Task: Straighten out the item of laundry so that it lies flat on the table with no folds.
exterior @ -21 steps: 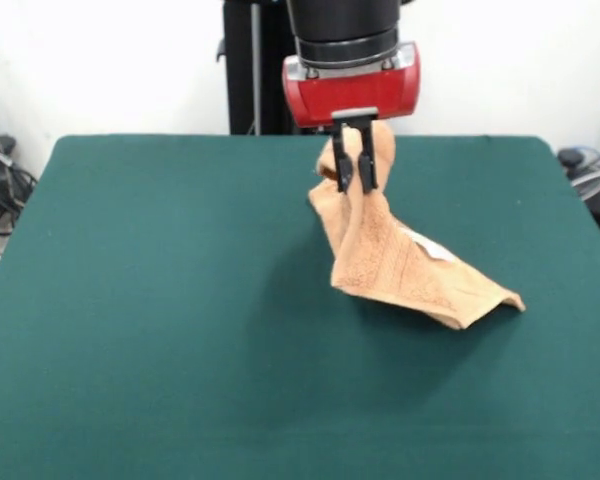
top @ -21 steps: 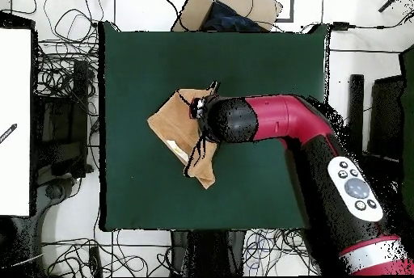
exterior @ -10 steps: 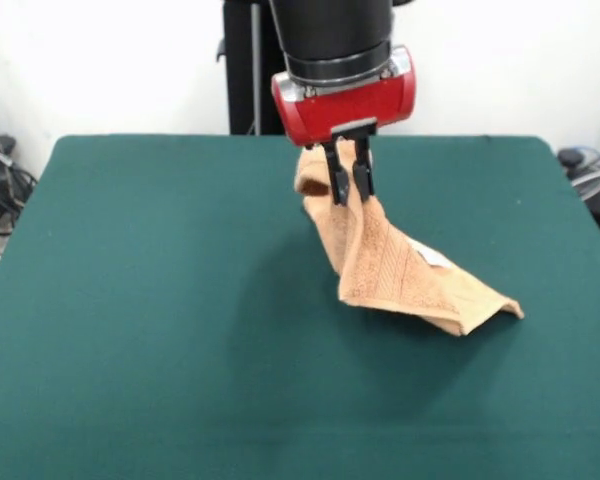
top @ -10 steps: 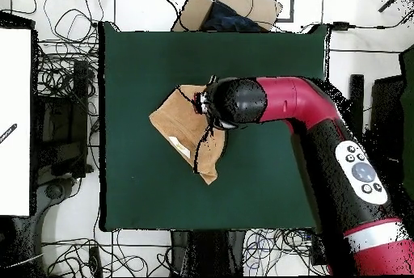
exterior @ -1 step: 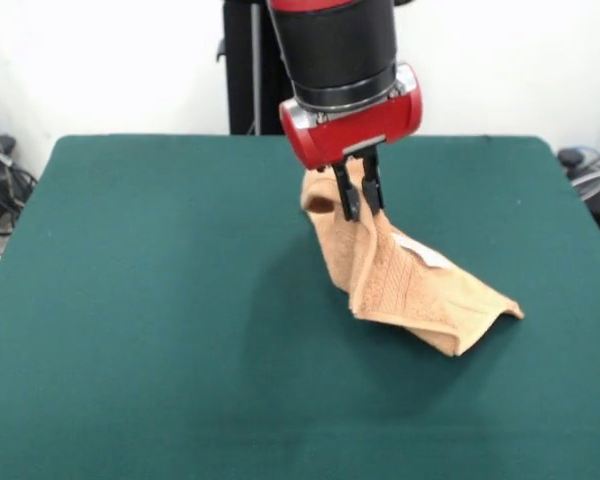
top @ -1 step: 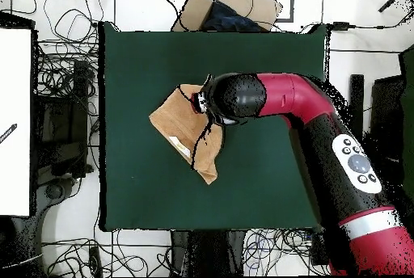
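1. Towel (exterior @ -1 step: pixel 405 285) sits right of the table's (exterior @ -1 step: pixel 140 330) middle in the front view, one corner lifted and the rest trailing down to the felt in a creased, doubled slope.
2. Gripper (exterior @ -1 step: pixel 359 191) has its fingers closed on that raised corner, pinching the cloth.
3. Judged step: mid-lift and drag, pulling the fold open.
4. White label (exterior @ -1 step: pixel 417 249) shows on the slope.
5. Next move likely calls for drawing the held corner away from the grounded end, low and taut, before releasing.
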Motion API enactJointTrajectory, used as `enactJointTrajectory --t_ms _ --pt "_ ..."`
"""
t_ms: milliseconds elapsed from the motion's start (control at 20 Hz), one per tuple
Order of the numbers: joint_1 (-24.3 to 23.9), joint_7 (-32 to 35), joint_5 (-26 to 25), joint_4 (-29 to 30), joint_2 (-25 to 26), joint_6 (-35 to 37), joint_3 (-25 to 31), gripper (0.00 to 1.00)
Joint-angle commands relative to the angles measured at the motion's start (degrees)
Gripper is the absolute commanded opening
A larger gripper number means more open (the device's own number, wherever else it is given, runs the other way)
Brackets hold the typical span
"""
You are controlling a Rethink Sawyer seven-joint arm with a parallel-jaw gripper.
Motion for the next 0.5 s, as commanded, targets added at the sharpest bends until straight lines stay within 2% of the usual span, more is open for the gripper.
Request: enactJointTrajectory --t_ms 50,300,500 --pt "0.7 -10.2 0.2 -2.7 1.4 5.5 3.1 0.00" --pt "0.9 -9.3 -1.0 -3.0 -1.5 4.8 2.1 0.00" --pt "1.0 -10.9 -2.4 -3.5 -1.4 4.2 2.0 0.00"
